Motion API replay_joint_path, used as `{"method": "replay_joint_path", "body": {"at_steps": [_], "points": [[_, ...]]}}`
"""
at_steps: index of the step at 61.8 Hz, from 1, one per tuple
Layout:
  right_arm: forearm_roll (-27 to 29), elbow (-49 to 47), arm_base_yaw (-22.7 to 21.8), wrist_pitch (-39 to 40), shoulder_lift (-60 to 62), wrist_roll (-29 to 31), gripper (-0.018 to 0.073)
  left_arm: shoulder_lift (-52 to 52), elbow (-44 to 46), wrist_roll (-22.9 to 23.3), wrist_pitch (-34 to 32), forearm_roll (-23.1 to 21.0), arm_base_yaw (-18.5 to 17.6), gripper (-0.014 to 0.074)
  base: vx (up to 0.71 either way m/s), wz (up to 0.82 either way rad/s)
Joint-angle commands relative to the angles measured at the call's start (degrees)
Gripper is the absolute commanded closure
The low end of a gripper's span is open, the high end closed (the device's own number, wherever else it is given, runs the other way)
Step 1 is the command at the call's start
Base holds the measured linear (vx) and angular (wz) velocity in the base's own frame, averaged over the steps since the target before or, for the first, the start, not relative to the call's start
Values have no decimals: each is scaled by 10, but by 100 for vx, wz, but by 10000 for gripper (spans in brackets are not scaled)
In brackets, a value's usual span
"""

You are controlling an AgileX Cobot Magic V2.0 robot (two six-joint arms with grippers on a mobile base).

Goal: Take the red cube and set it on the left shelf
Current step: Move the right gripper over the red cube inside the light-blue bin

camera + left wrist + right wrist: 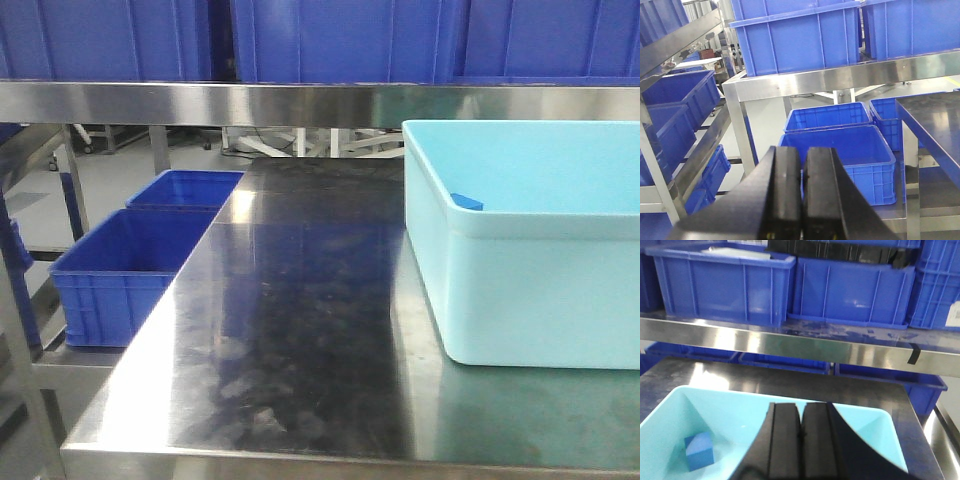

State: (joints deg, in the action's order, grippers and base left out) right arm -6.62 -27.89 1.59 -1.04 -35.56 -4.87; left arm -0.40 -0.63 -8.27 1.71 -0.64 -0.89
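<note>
Closest to the lens in the L wrist view, the left gripper (802, 156) has its black fingers pressed together w/ nothing btwn them. It hangs off the left side of the tabletop (935, 115), above open dark-blue crates (865, 180) on a lower level. A steel rack (700, 150) w/ more crates stands further left.

In the R wrist view, the right gripper (800, 412) is likewise squeezed closed and empty. It hovers over a light-teal bin (665, 425).

On the bin floor, by the left wall, we see a blue cube (700, 451). From the front view only its top corner peeks over the rim.

The bin stands on the right part of the tabletop. An upper shelf (300, 103) above it carries big blue crates.

Red cube: we can't spot it in any view, so we can't say where it is. The only cube showing is the blue one.
</note>
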Motion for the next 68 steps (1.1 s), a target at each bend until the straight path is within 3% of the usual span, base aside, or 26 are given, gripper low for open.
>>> {"method": "replay_joint_path", "body": {"at_steps": [1, 8, 13, 25, 29, 40, 48, 68], "points": [[2, -56, -2, 38, -50, -2, 506, 2, -13, 0, -52, -3, -3, 491, 0, 0], [2, -89, -2, 38, -100, -2, 501, 2, -13, 0, -52, -3, -3, 491, 0, 0], [2, -108, -2, 33, -134, -2, 442, 2, -13, 0, -52, -3, -3, 491, 0, 0], [25, -150, -2, -46, -203, -26, 47, 2, -13, 0, -52, -3, -3, 491, 0, 0], [42, -165, -2, -94, -231, -26, -7, 2, -13, 0, -52, -3, -3, 491, 0, 0], [85, -216, -2, -243, -305, -26, -3, 2, -13, 0, -52, -3, -3, 491, 0, 0], [105, -244, -2, -293, -348, -26, -3, 2, -13, 0, -52, -3, -3, 491, 0, 0], [103, -269, 28, -254, -382, -26, -3, 2, -13, 0, -52, -3, -3, 491, 0, 0]]}}
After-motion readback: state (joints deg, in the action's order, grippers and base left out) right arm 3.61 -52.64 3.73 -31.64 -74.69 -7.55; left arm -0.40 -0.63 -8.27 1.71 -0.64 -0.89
